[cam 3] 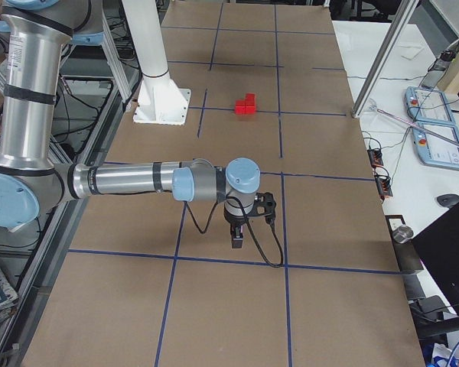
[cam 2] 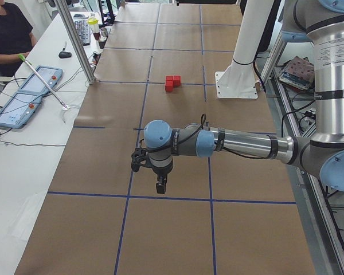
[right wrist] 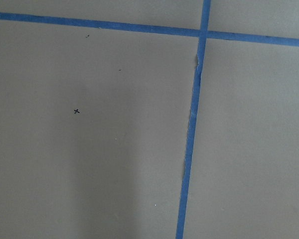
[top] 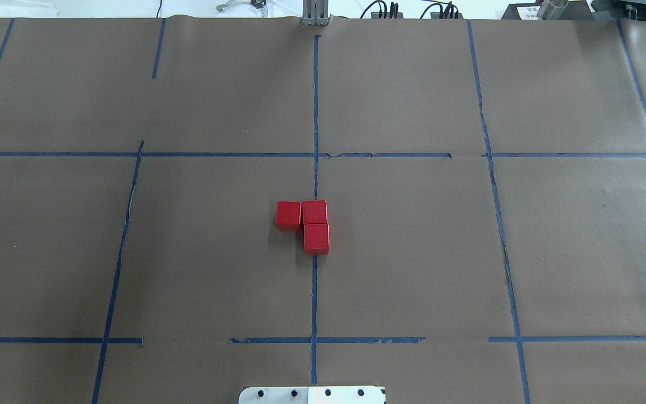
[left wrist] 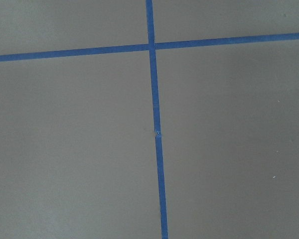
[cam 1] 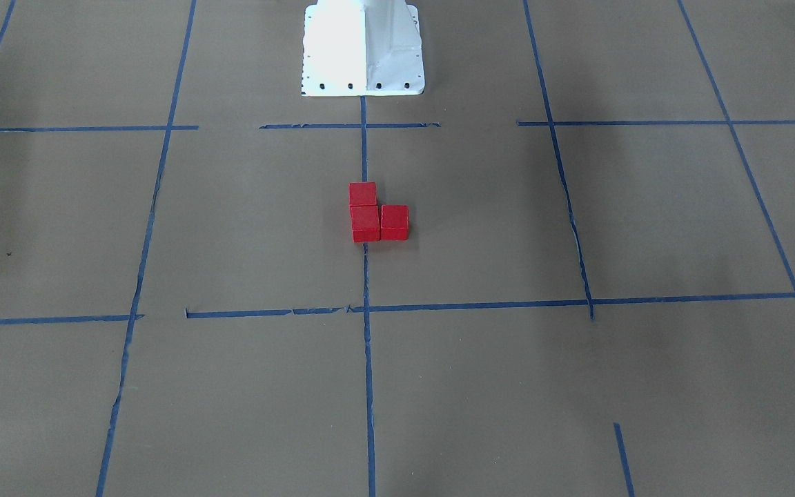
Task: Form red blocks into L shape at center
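Three red blocks touch each other in an L shape at the center cell. Two blocks lie side by side and the third sits nearer the white column, on the vertical blue tape line. They also show in the front view and both side views. My left gripper hangs over the paper far from them, fingers down. My right gripper does the same at the other end. I cannot tell whether either is open or shut. Both wrist views show only paper and tape.
A white column stands at the table's edge behind the center cell. A person sits at a side table with control tablets. A metal post stands at the table's far edge.
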Motion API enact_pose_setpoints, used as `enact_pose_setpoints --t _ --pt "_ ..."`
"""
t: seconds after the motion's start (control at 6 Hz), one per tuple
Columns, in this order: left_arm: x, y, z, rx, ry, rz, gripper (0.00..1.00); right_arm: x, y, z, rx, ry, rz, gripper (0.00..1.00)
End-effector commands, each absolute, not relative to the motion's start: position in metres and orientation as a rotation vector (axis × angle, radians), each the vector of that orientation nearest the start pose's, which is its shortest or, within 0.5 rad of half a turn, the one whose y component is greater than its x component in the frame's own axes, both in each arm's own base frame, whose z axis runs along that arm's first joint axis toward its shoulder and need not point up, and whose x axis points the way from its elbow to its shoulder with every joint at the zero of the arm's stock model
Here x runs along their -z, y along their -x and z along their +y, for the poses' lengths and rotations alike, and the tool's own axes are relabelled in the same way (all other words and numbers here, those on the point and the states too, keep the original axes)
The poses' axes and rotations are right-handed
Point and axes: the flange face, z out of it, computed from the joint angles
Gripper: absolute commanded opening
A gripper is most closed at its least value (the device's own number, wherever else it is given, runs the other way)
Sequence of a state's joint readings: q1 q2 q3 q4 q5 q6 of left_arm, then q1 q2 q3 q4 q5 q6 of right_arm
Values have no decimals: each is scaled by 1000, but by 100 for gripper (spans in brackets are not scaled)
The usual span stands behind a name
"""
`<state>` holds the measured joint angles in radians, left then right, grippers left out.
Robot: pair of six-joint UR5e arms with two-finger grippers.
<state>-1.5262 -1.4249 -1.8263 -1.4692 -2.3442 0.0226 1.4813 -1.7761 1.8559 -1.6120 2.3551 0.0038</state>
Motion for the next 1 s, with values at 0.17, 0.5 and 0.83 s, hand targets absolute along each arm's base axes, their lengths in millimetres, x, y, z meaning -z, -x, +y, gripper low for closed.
enact_pose_setpoints --t 0.17,0.5,0.83 --pt "-638 44 -427 -53 48 776 100 -605 -35 -412 81 -26 -790 100" --pt "-640 44 -426 -52 51 774 100 -598 -53 -406 41 -46 -789 100" --pt "-637 43 -428 -56 46 774 100 -594 -53 -408 32 -19 -781 100"
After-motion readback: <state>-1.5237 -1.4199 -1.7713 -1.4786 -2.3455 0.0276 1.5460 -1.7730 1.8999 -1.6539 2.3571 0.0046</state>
